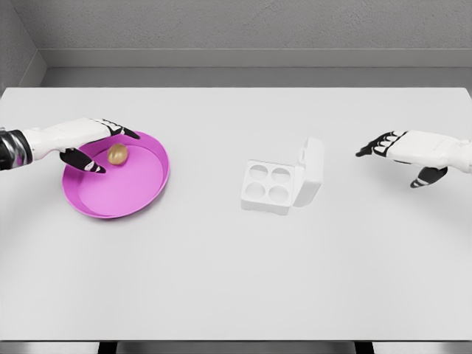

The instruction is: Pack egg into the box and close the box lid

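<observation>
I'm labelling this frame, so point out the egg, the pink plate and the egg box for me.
egg point(117, 154): head view, middle of its brown shell.
pink plate point(140, 199): head view, bare floor near the front rim.
egg box point(268, 184): head view, centre of the tray between its four empty cups.

We see a white table point(221, 280) with a pink plate point(125, 193) at left holding a brown egg point(117, 154). Our left hand point(94, 142) reaches over the plate, fingers spread around the egg; whether they touch it we cannot tell. Near the middle sits a white box point(269, 186) with four empty cups, its lid point(310, 171) standing open on the right. Our right hand point(405, 153) hovers at far right, fingers relaxed, well apart from the box.
</observation>
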Available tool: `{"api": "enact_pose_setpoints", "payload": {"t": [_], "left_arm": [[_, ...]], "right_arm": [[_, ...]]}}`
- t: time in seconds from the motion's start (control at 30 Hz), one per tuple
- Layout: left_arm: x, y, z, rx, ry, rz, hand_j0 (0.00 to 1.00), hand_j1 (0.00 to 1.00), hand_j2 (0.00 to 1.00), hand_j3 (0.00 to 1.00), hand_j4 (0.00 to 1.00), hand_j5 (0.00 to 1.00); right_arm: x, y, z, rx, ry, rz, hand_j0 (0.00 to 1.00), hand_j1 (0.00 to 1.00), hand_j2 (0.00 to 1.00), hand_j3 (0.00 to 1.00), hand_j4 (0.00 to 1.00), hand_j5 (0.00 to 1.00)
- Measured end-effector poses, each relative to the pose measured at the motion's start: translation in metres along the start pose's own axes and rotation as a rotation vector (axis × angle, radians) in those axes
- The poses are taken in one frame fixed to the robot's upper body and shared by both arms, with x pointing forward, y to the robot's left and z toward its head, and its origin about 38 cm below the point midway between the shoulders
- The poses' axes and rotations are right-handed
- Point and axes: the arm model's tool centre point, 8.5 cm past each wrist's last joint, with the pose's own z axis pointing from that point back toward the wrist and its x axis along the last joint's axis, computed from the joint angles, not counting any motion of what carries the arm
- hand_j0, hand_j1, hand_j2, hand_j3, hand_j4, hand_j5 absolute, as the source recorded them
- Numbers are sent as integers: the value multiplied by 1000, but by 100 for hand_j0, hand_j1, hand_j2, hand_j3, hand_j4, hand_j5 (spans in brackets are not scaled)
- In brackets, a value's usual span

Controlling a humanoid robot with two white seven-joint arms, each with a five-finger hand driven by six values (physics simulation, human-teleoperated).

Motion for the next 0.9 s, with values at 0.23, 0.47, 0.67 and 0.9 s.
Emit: {"api": "enact_pose_setpoints", "payload": {"t": [0.23,0.47,0.67,0.9], "left_arm": [[-4,-2,1,-5,13,10,88,88,88,88,88,88],[-5,-6,-2,-7,14,24,88,88,88,88,88,88],[-7,-8,-4,-7,16,34,88,88,88,88,88,88],[-7,-9,-4,-6,16,37,86,86,86,86,86,86]], "right_arm": [[0,0,0,2,0,1,100,100,100,100,100,100],[0,0,0,6,0,1,100,100,100,100,100,100],[0,1,0,8,0,1,100,100,100,100,100,100],[0,1,0,8,0,1,100,100,100,100,100,100]]}}
